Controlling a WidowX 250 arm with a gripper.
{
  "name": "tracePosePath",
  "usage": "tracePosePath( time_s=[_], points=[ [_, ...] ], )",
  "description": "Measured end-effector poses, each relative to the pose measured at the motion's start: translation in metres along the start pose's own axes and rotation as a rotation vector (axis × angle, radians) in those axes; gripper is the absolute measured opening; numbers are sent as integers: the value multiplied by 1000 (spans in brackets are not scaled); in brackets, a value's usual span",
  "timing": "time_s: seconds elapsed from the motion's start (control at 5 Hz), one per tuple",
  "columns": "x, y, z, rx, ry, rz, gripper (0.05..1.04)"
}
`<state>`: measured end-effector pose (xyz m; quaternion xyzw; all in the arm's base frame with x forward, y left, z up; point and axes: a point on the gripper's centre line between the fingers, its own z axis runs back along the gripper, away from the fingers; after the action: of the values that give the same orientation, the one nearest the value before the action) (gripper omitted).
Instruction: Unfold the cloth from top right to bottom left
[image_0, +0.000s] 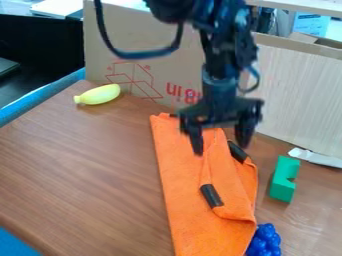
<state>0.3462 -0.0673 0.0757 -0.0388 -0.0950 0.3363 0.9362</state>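
I've got the end effector (220, 149) open over the orange cloth (184, 195), nothing pinched. Cloth's lying partly folded on the bench (87, 165) below it, green block (283, 186) off to one side.

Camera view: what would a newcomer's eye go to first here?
Most likely the bright orange cloth, running from mid-table down to the view's bottom edge, part of it folded over. Next, the black gripper above the cloth's upper end, jaws apart and pointing down. After that, small bright things: the green block to the right of the cloth, the blue lump by its lower right edge, and the yellow banana at upper left.
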Motion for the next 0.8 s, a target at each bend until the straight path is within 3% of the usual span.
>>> tracePosePath(
  time_s=[0.4, 0.8],
  points=[
    [-23, 3, -10, -24, -74, -21, 999],
    [-27, 6, -21, -36, -103, -53, 999]
  ],
)
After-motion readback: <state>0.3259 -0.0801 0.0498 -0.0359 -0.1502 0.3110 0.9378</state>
